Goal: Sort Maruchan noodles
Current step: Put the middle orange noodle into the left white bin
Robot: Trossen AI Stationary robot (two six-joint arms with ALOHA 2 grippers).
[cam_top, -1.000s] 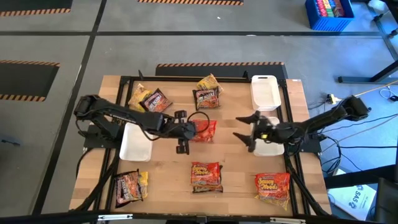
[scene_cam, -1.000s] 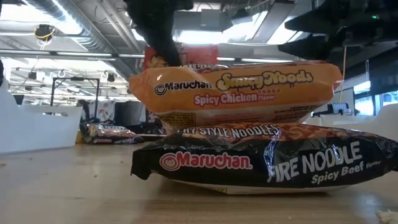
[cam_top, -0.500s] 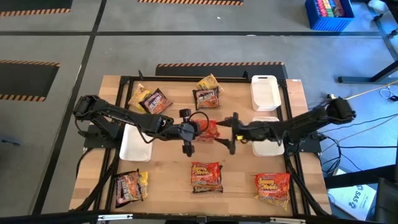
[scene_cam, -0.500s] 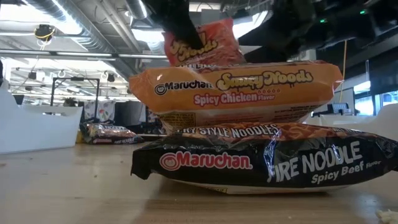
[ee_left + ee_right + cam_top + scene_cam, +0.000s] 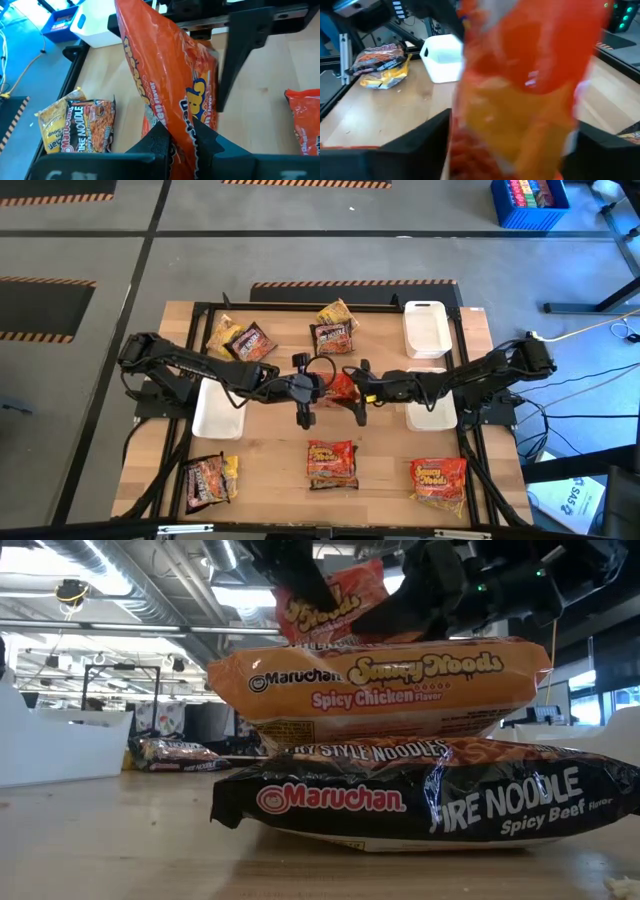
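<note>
Red-orange packet [image 5: 339, 387] hangs above the counter [image 5: 270, 450], clenched in the left gripper [image 5: 316, 386], while the released right gripper [image 5: 358, 390] straddles it, apparently for a handover.

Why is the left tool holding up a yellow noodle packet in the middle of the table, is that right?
Not quite. The packet pinched in the left tool is red-orange, not yellow; the left wrist view shows it clearly. It is held up over the middle of the table, with the right tool open around it.
</note>
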